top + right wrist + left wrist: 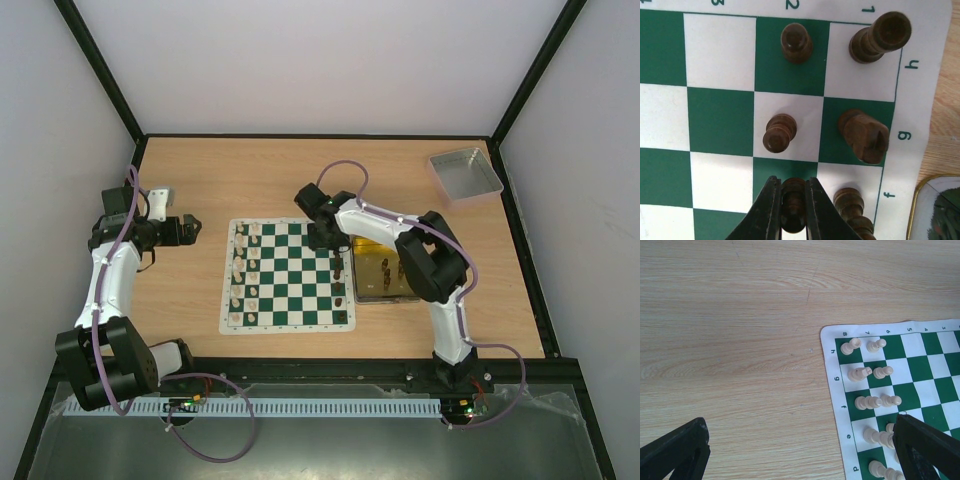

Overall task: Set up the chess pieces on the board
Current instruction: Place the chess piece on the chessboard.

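Note:
The green and white board lies mid-table. Cream-white chess pieces stand in two files on its left side, also seen in the left wrist view. Dark brown pieces stand along its right edge. My right gripper is shut on a dark brown pawn over a green square near the board's far right corner. Around it stand two pawns, a rook, a knight and a bishop. My left gripper hangs open and empty over bare wood left of the board.
A shiny gold tray with several dark pieces lies against the board's right side, under my right arm. A grey metal tray sits at the far right corner. A small grey bracket is fixed to my left arm.

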